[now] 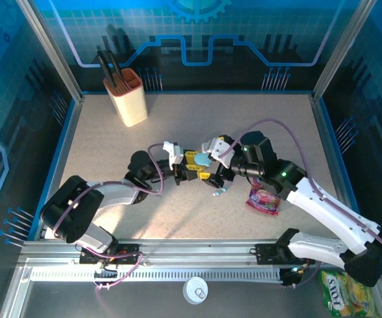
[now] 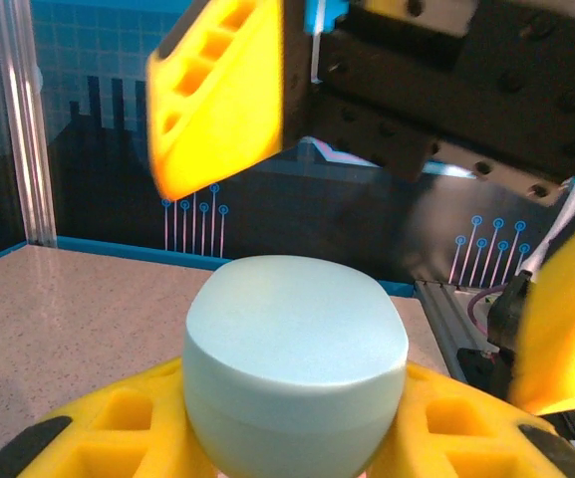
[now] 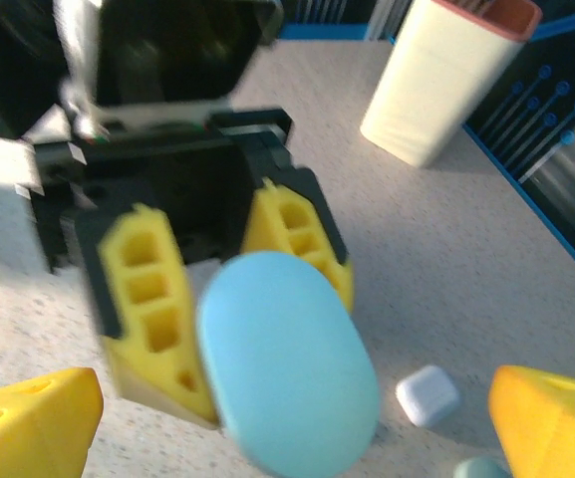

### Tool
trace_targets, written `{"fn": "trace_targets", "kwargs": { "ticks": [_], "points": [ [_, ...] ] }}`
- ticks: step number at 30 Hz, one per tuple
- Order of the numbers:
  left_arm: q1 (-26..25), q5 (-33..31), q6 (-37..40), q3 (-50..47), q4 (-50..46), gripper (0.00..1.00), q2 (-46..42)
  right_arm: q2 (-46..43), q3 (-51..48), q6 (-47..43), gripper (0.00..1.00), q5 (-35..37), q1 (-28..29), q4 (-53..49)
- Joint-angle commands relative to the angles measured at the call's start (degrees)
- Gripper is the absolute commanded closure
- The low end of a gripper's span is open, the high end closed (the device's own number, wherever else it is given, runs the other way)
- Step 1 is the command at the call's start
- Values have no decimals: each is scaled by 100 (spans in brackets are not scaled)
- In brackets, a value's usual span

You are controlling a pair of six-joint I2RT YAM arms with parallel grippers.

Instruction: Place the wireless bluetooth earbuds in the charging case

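Observation:
A light-blue pebble-shaped charging case (image 1: 202, 159) is held closed, high above the table's middle, and my left gripper (image 1: 192, 167) is shut on it. In the left wrist view the case (image 2: 295, 354) sits between my yellow fingers (image 2: 98, 423). My right gripper (image 1: 212, 167) faces it and is open, with its yellow fingers (image 3: 28, 418) spread either side of the case (image 3: 287, 363). A tiny white earbud (image 3: 427, 395) lies on the table below the case, with a light-blue one (image 3: 481, 468) at the frame's edge. These earbuds (image 1: 218, 191) lie far below the grippers.
A cream holder (image 1: 128, 96) with black utensils stands at the back left and also appears as the holder (image 3: 446, 80) in the right wrist view. A pink candy bag (image 1: 263, 197) lies under the right arm. A green snack pack (image 1: 339, 291) and a white cap (image 1: 195, 289) sit off the table's front.

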Motion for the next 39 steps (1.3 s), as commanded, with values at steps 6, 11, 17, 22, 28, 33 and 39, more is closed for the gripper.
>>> {"fn": "trace_targets", "kwargs": {
  "ticks": [6,11,17,22,28,33,39],
  "points": [
    [38,276,179,-156,210,66,-112,152,318,-283,0,744,34,34],
    [55,267,259,-197,228,66,-98,96,346,-280,0,698,-40,10],
    [77,276,331,-251,256,66,-95,95,391,-91,0,679,-171,17],
    [112,302,301,-286,342,66,-92,121,356,-65,0,900,-179,110],
    [105,314,363,-315,247,66,-153,186,480,303,0,1252,-279,256],
    [106,295,319,-325,277,65,-172,366,596,327,0,1530,-351,336],
    [140,196,319,-289,158,65,-200,344,776,655,0,2122,-355,368]
  ]
}}
